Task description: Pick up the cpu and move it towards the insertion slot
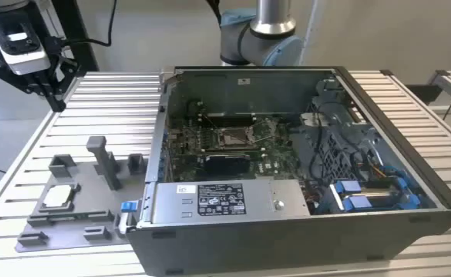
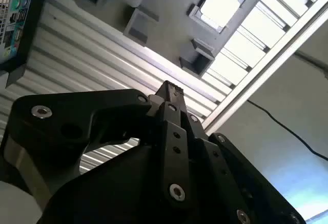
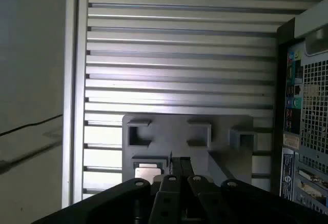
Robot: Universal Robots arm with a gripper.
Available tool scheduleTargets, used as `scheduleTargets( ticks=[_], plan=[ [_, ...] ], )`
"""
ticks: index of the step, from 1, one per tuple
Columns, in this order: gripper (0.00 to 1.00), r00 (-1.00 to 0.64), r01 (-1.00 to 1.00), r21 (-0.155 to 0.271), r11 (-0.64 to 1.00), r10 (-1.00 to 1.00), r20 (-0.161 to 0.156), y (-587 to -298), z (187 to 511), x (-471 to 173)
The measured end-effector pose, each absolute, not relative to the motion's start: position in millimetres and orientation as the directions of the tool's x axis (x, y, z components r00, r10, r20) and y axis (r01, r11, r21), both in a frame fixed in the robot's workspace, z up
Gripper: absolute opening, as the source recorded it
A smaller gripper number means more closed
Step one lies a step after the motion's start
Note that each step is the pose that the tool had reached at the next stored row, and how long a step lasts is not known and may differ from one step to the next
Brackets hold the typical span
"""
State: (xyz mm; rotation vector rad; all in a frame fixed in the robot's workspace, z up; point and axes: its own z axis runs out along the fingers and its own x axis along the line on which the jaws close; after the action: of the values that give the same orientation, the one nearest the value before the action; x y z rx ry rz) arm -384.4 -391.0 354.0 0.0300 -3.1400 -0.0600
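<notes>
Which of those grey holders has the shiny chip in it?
The low square frame on the grey plate at the exterior view's left; the cpu lies flat inside it.

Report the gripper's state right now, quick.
Gripper: closed, holding nothing. The chip lies in the grey holder, apart from it.

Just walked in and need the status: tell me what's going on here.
The arm's hand hangs shut and empty above the table, well clear of the cpu. The cpu lies in its grey fixture, on the exterior view's left of the open case. The slot is inside the case.
</notes>
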Motion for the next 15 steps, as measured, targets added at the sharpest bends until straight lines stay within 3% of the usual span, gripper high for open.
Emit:
scheduleTargets(
  ticks=[15],
  plan=[
    [0.0, -1.0, -0.019, 0.038, 0.999, -0.019, 0.001, -391.8, 354.0, -387.2]
  ],
)
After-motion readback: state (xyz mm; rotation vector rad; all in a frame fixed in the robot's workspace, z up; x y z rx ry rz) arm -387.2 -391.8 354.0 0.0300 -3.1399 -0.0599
